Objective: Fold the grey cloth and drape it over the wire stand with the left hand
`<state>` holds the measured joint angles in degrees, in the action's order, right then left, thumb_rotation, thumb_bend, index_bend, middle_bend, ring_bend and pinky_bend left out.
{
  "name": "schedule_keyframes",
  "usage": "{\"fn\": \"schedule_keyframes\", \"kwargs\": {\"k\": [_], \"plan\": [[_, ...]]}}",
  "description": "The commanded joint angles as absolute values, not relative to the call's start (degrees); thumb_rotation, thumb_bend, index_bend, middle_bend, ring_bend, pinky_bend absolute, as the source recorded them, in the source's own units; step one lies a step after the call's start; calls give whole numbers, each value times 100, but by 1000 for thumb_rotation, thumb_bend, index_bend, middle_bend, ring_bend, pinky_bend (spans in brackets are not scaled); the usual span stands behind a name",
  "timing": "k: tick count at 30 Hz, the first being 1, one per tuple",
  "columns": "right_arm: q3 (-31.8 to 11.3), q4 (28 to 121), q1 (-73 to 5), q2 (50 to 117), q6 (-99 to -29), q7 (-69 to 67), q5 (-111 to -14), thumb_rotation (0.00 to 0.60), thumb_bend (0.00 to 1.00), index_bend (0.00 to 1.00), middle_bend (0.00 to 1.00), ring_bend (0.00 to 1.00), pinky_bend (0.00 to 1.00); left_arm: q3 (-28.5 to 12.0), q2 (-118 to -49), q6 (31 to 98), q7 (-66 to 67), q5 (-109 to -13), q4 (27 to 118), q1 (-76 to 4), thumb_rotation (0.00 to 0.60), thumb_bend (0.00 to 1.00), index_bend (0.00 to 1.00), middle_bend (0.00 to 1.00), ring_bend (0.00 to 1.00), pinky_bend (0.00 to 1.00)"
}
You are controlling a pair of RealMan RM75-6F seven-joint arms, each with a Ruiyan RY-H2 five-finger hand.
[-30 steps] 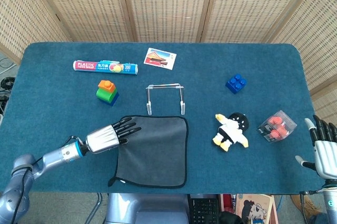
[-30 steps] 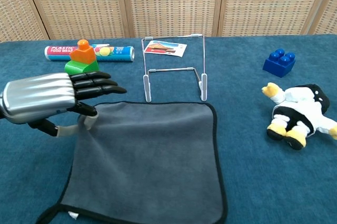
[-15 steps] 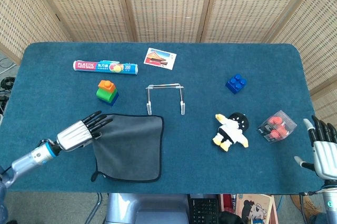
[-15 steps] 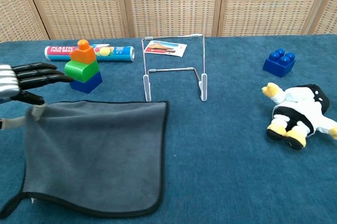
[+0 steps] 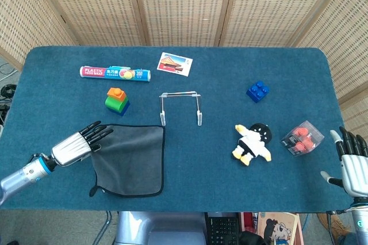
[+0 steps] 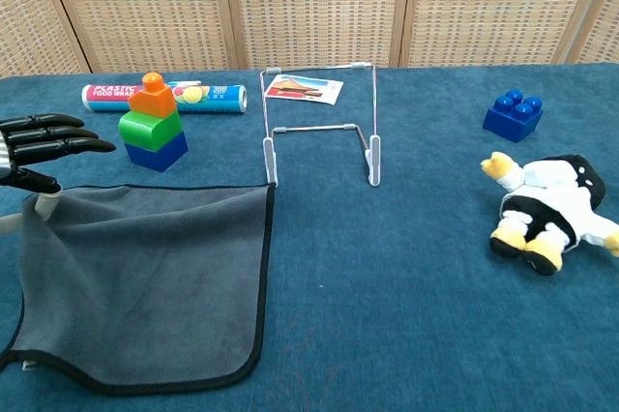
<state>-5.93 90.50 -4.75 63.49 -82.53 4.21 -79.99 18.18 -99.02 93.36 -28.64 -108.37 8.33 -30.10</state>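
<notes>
The grey cloth (image 5: 129,159) (image 6: 145,277) with a black hem lies flat on the blue table, at the front left. My left hand (image 5: 77,144) (image 6: 39,146) is at its far left corner and pinches that corner under the thumb, the other fingers stretched out flat. The wire stand (image 5: 180,107) (image 6: 319,127) stands upright just beyond the cloth's far right corner, with nothing on it. My right hand (image 5: 352,167) rests at the table's front right edge with its fingers spread and nothing in it; the chest view does not show it.
A plastic wrap roll (image 5: 115,73) (image 6: 164,96) and a stacked toy block (image 5: 117,100) (image 6: 153,124) lie behind the cloth. A postcard (image 5: 175,62), a blue brick (image 5: 257,91), a penguin plush (image 5: 253,142) (image 6: 551,209) and a clear box (image 5: 302,138) sit further right.
My left hand has drawn back to the left and dragged the cloth with it. The cloth's right edge now sits left of the wire stand. The right hand has barely moved.
</notes>
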Motion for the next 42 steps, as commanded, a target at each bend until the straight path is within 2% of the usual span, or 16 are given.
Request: {"fn": "schedule_keyframes", "kwargs": {"k": [1,9,22,42], "plan": [[-593,9053,-475,6344,-8248,406,-7996,600,0,0,0,0,0,1854,-10044,9470,-2662,-10911,869,-3166,600,496,729,0,0,0],[-600,9034,-465,6316,-8234,319,-7969,600,0,0,0,0,0,2007,-10436,9540,-2082,-11164,1017,-3634,600,496,726,0,0,0],[-618,9001,-432,6251,-8244,110,-7937,600,0,0,0,0,0,2044,-10803,9280,-1643,-11286,1303,-4111,600,495,725,0,0,0],[-627,8985,-436,6195,-8176,-49,-7904,600,0,0,0,0,0,1774,-11163,8834,-1542,-11090,1527,-4584,600,496,724,0,0,0]]}}
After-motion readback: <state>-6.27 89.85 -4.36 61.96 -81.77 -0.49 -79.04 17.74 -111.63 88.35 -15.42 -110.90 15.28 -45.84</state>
